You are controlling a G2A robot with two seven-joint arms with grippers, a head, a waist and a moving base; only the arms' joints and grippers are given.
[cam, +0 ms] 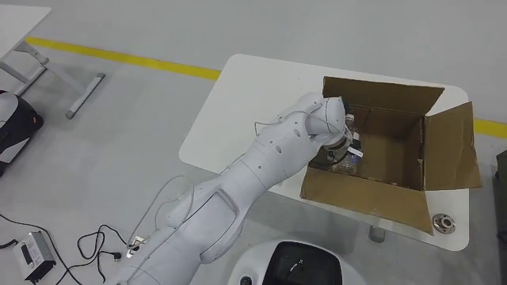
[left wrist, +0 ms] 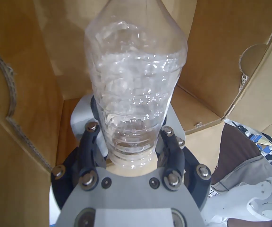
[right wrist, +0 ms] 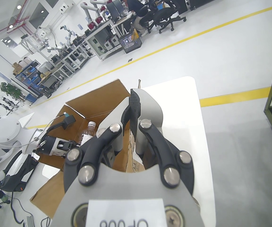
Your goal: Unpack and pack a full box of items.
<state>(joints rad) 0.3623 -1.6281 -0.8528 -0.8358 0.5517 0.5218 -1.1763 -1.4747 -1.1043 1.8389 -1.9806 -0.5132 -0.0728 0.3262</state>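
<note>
The left gripper (left wrist: 129,133) is inside the cardboard box (left wrist: 221,48), near its 9 o'clock wall in the top view, with its fingers (left wrist: 78,116) opening around the lower body of a clear plastic bottle (left wrist: 136,72). The bottle looks empty, so probably light, thin-walled and slick, and likely to dent or pivot under a hard squeeze; the ribbed lower section seems the firmest hold. The right gripper (right wrist: 133,105) hangs near the box, fingers pressed together on nothing.

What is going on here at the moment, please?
The left gripper is down inside the open cardboard box on the white table, opening around a clear plastic bottle near its base. The right gripper is shut and empty, held up near the box.
</note>
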